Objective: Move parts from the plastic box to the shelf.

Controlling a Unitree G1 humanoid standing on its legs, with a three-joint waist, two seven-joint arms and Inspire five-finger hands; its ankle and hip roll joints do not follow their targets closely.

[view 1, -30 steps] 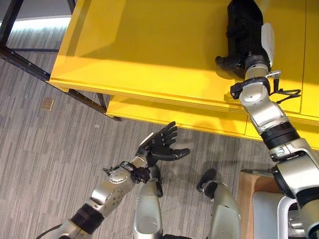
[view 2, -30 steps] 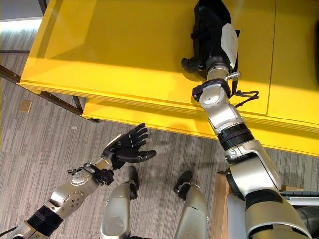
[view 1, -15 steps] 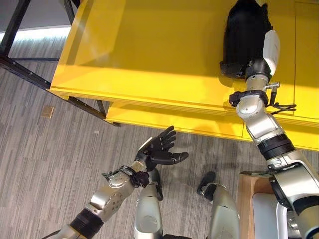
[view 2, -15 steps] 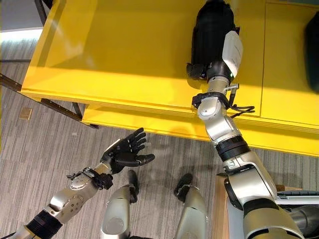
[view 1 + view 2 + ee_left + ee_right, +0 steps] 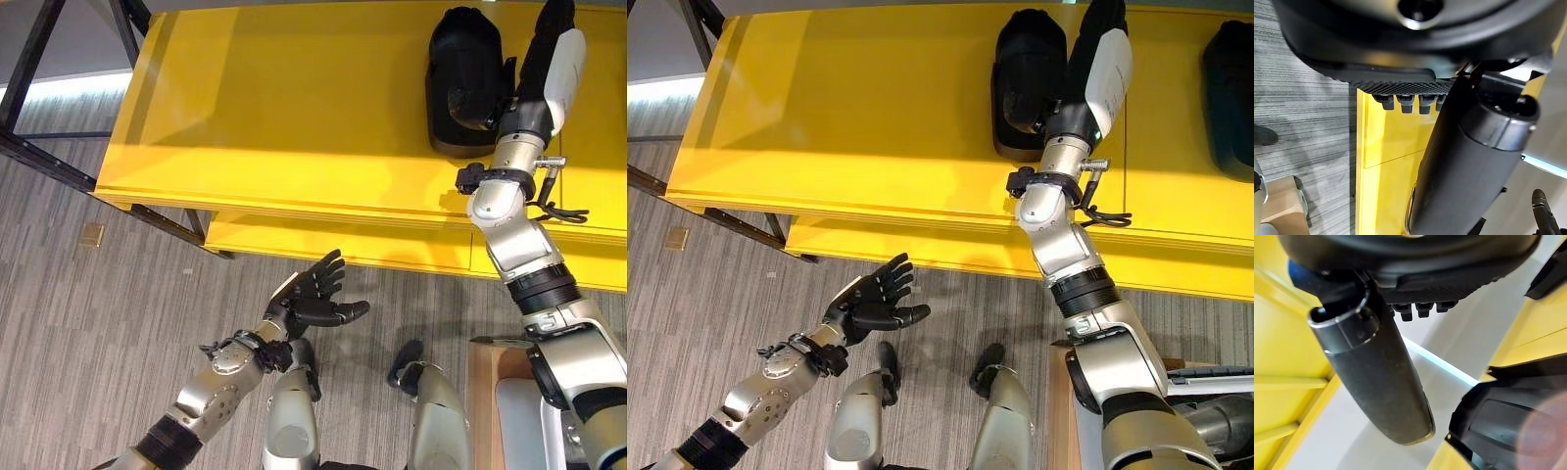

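Black moulded part [image 5: 464, 78] resting on the yellow shelf [image 5: 274, 108], near its far edge and toward the right end, lying flat with its rounded end pointing to the far edge. Right hand [image 5: 551, 54] raised just beside the part on its right side, above the shelf surface, white cover facing right; fingers straight and close together in the right wrist view, thumb [image 5: 1378, 377] extended, nothing held, dark bulk of the part [image 5: 1513, 426] seen past them. Second black part [image 5: 1229, 83] lying further along the same shelf, near the far right corner, well apart from the first. Lower yellow shelf board [image 5: 343, 240] jutting out under the front edge of the top one, black metal frame legs [image 5: 59, 162] at the left end. Left hand [image 5: 315, 294] hovering low over the grey striped floor [image 5: 88, 323], in front of the shelf's front edge, palm facing inward, fingers spread and relaxed, thumb out to the side, empty. Small tan square [image 5: 92, 233] lying on the floor near the left frame leg. No writing or labels legible anywhere.
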